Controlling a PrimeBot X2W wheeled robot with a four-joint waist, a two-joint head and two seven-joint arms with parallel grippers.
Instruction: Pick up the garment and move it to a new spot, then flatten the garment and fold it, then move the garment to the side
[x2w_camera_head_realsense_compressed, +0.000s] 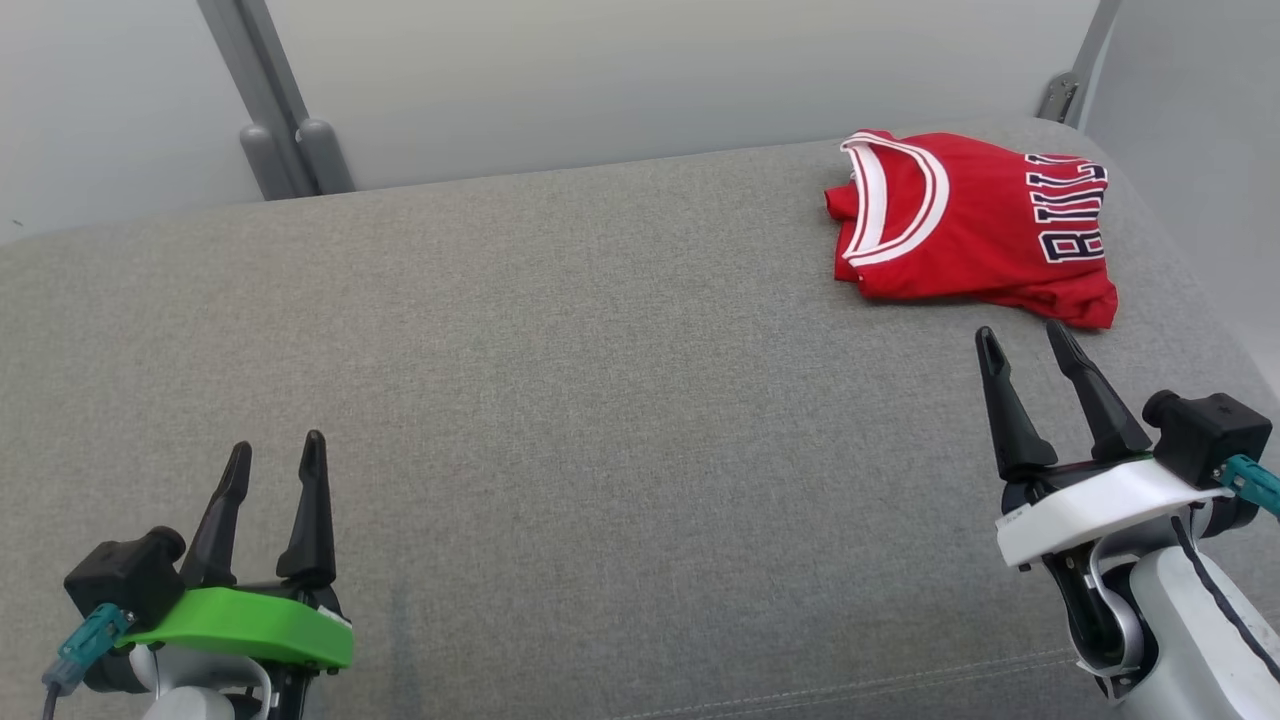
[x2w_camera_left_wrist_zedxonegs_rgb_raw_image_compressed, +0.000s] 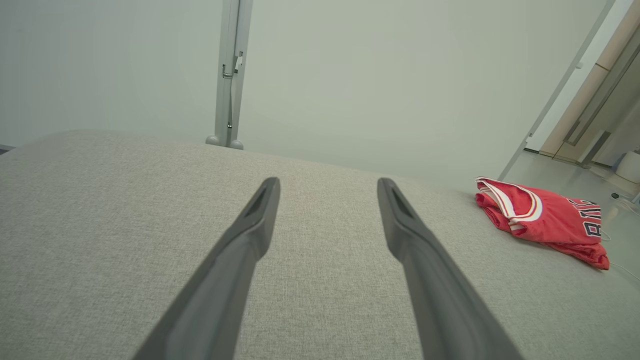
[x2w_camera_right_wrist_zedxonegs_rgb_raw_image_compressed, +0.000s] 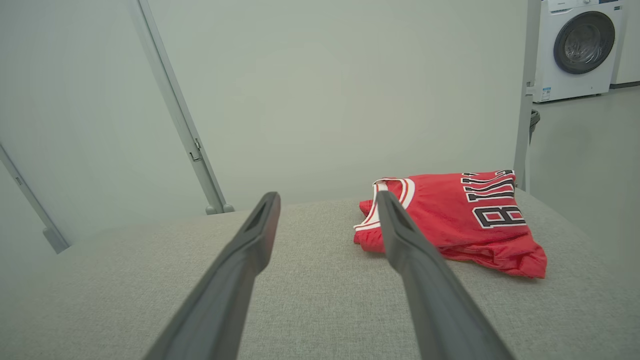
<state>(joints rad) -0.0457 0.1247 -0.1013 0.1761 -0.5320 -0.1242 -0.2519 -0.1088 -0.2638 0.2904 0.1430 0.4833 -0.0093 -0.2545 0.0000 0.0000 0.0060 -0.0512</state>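
The garment (x2w_camera_head_realsense_compressed: 975, 225) is a red jersey with white neck trim and dark lettering, folded into a compact pile at the far right of the grey padded surface (x2w_camera_head_realsense_compressed: 560, 380). It also lies at the right of the left wrist view (x2w_camera_left_wrist_zedxonegs_rgb_raw_image_compressed: 545, 220) and just beyond the fingertips in the right wrist view (x2w_camera_right_wrist_zedxonegs_rgb_raw_image_compressed: 460, 220). My right gripper (x2w_camera_head_realsense_compressed: 1022, 345) is open and empty, a short way in front of the jersey's near edge. At the near left my left gripper (x2w_camera_head_realsense_compressed: 278, 452) stands open with nothing in it, far from the jersey.
A pale wall with grey metal posts (x2w_camera_head_realsense_compressed: 275, 120) runs behind the surface. The surface's right edge (x2w_camera_head_realsense_compressed: 1200, 290) drops off just past the jersey. A washing machine (x2w_camera_right_wrist_zedxonegs_rgb_raw_image_compressed: 580, 47) stands on the floor far to the right.
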